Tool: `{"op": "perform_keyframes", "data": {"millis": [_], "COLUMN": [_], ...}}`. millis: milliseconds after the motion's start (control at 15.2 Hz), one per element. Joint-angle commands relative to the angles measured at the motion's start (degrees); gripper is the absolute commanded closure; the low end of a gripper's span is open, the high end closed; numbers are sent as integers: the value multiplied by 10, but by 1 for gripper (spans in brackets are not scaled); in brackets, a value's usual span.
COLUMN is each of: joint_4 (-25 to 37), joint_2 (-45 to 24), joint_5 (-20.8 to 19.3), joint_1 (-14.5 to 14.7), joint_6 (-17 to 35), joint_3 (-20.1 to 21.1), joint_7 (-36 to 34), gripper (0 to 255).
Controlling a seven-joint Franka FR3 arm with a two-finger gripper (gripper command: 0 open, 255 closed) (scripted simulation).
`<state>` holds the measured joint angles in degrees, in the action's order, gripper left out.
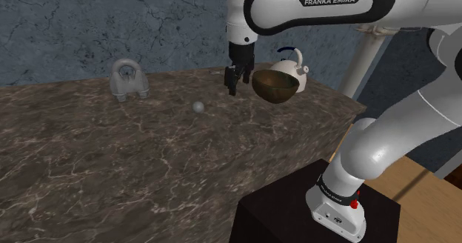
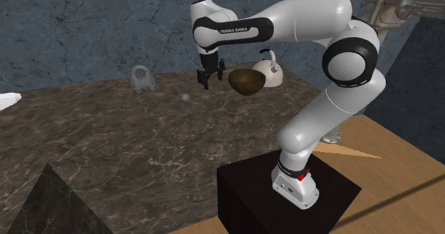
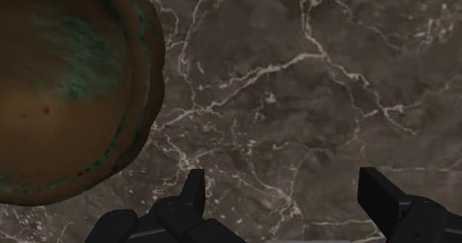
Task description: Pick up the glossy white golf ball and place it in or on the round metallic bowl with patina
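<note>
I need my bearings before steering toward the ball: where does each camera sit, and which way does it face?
Shoulder view: beside and slightly behind the stand, looking down over the marbled counter at the golf ball and bowl; the arm and gripper show.
Second exterior view: farther back on much the same side, facing the counter and blue wall; the whole arm shows.
Wrist view: on the hand, looking down at the counter beside the bowl; two open fingers show.
Both exterior views share golf ball, bowl, kettle and clamp.
</note>
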<state>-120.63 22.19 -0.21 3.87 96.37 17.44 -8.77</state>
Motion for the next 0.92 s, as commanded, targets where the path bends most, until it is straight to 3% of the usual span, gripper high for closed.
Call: {"op": "perform_keyframes", "data": {"millis": [0, 660, 858], "joint_4": [28, 226, 201], "joint_2": [-39, -265, -263], "joint_5": [-9, -113, -113], "joint_1": [2, 33, 32], "joint_6": [10, 8, 31], "joint_3": [21, 103, 100], "joint_7": [-28, -172, -172], "gripper": [0, 0, 0]}}
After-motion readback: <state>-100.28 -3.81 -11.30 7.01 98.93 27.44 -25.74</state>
